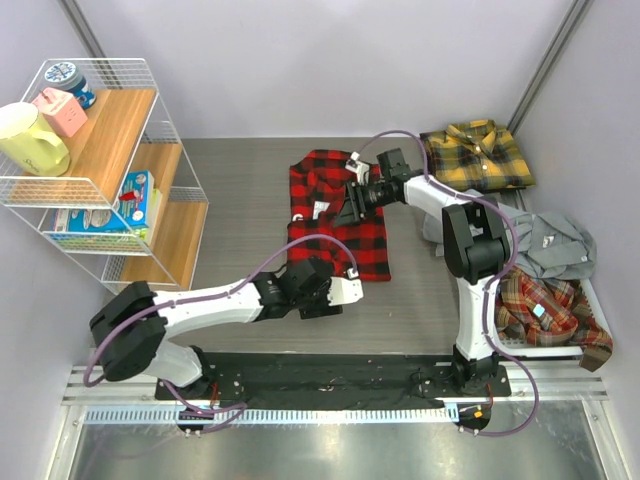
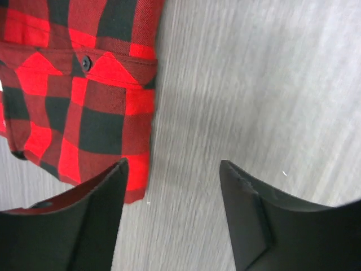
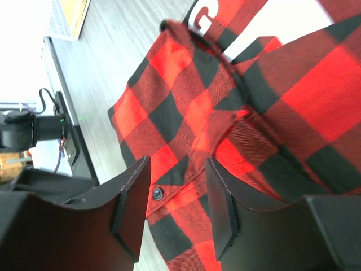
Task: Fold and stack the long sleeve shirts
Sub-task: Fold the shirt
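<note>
The red-and-black check shirt lies partly folded on the grey table, white lettering showing. My right gripper hovers over its right side, open; its jaws straddle a buttoned strip of the fabric without pinching it. My left gripper is open at the shirt's lower left corner. Bare table shows between its fingers, with the red cuff just to their left. A folded yellow-and-black plaid shirt lies at the back right. A grey shirt and an orange-brown plaid shirt are heaped at the right.
A white wire shelf with wooden boards stands at the left, holding a yellow pitcher and boxes. The heaped shirts lie in a white tray by the right wall. Walls close in the back and sides.
</note>
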Robot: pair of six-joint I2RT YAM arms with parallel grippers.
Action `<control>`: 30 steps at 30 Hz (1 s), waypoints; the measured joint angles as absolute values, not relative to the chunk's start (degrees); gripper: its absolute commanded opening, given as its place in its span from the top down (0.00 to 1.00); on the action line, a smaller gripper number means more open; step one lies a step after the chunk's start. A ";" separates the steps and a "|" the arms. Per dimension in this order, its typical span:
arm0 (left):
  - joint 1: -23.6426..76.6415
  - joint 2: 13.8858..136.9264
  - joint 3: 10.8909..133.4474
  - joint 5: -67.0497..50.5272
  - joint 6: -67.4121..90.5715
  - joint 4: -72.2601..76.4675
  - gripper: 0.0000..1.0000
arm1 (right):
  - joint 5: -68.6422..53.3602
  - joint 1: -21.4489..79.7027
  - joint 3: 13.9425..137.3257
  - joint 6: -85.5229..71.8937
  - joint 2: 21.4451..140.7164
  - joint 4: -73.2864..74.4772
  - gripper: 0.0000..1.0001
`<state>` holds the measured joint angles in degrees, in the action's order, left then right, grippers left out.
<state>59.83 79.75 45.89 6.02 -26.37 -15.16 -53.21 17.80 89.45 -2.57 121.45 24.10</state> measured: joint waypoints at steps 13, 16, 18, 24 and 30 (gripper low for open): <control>59.88 94.54 41.91 12.56 -34.81 12.05 0.37 | -54.35 22.37 82.59 -2.22 121.91 24.34 0.58; 59.88 97.65 41.93 13.96 -36.93 17.96 0.57 | -54.26 22.26 82.61 -1.78 123.74 23.81 0.59; 59.90 99.44 41.91 14.68 -38.11 20.36 0.71 | -55.70 22.02 82.72 -1.91 125.01 23.64 0.60; 60.05 100.44 41.76 15.05 -39.99 20.16 1.00 | -57.41 21.65 82.98 -1.96 125.69 23.51 0.58; 59.75 97.51 45.78 12.49 -37.41 7.92 1.00 | -58.22 21.71 83.68 -2.04 125.54 24.60 0.46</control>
<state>59.75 97.51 45.78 12.49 -37.41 7.92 -58.22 21.71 83.68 -2.04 125.54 24.60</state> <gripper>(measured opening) 0.039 0.482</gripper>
